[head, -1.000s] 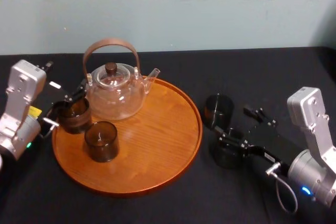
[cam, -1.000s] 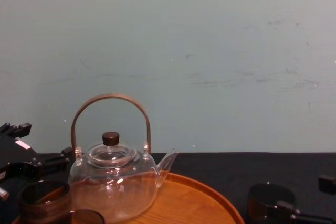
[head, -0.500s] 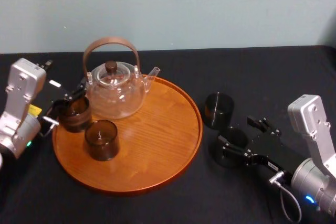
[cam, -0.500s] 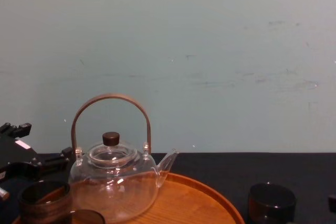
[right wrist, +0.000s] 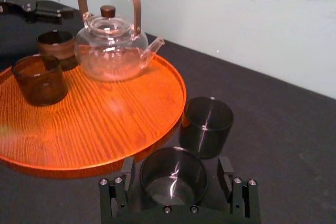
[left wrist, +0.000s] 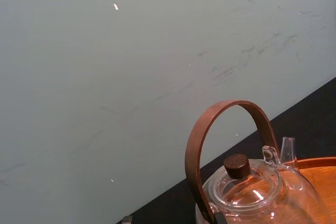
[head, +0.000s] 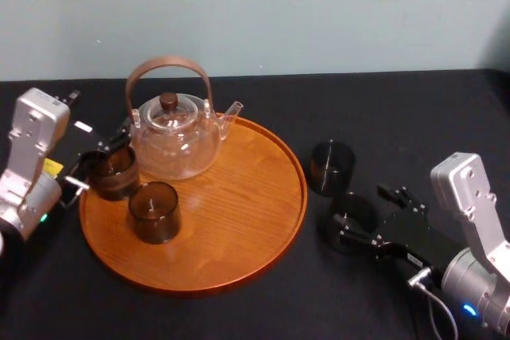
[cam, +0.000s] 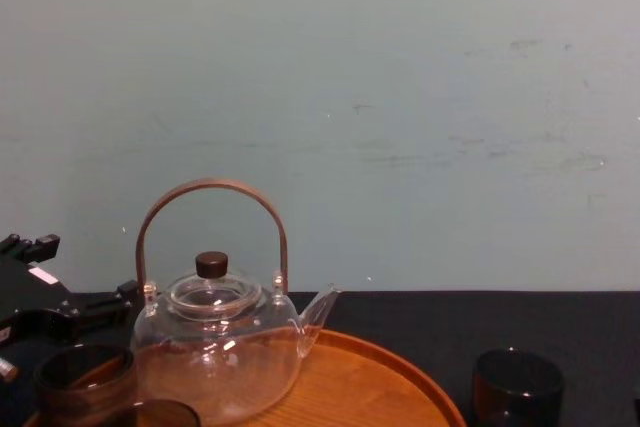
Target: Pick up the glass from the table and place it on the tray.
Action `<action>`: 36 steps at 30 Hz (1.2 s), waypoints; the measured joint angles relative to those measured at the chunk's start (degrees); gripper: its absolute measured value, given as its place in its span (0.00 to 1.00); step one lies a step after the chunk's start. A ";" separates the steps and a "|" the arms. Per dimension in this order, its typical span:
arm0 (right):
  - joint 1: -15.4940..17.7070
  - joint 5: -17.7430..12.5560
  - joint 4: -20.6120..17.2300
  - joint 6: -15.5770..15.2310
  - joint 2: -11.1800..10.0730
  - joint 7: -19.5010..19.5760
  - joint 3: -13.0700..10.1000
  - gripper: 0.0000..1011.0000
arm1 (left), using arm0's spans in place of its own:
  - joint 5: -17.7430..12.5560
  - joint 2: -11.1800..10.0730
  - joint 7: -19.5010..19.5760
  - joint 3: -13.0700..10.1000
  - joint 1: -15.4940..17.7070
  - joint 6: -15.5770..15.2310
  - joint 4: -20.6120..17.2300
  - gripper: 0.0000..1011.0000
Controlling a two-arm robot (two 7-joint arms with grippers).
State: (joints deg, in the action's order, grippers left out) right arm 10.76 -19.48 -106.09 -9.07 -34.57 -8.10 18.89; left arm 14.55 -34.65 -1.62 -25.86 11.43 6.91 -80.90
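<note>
Right gripper: my right gripper (right wrist: 176,167) sat low over the black table (head: 382,117), to the right of the tray, its two fingers (right wrist: 127,179) spread wide.
Grip: I had hold of nothing; the jaws stood one on each side of the glass, with a sliver of gap showing on both sides in the right wrist view.
Glass: the dark glass (right wrist: 173,179) stood upright on the table between my fingers, just off the tray's rim and not on the tray.
Second glass: another dark glass (right wrist: 206,127) stood upright just beyond the first, also on the table, close to the rim.
Tray: the round wooden tray (right wrist: 105,124) lay to the left of both glasses, its middle bare.
Cups: two brown cups stood on the tray's left part, the nearer (right wrist: 39,78) apart from the farther (right wrist: 56,48).
Teapot: a clear teapot (right wrist: 109,48) with a brown hoop handle stood at the tray's far side, spout towards my right.
Left gripper: my left gripper (head: 100,157) was parked by the tray's left edge, at the farther cup, fingers apart.
Wall: a pale wall (cam: 400,97) stood behind the table.
</note>
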 joint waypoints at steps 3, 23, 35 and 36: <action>0.16 0.31 0.60 -0.38 0.51 -0.52 -0.15 0.99 | 0.00 0.00 0.00 0.00 0.00 0.00 0.00 0.99; 0.83 1.96 2.48 -1.14 3.20 -3.29 -1.44 0.99 | 0.00 0.00 0.00 0.00 0.00 0.00 0.00 0.99; 0.86 2.95 3.86 -1.78 4.81 -4.80 -2.24 0.99 | 0.00 0.00 0.00 0.00 0.00 0.00 0.00 0.99; 0.82 3.02 4.00 -1.81 4.94 -4.90 -2.27 0.99 | 0.00 0.00 0.00 0.00 0.00 0.00 0.00 0.99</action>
State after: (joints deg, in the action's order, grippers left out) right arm 11.57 -16.47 -102.10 -10.88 -29.63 -12.99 16.62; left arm 14.55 -34.65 -1.62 -25.86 11.43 6.91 -80.90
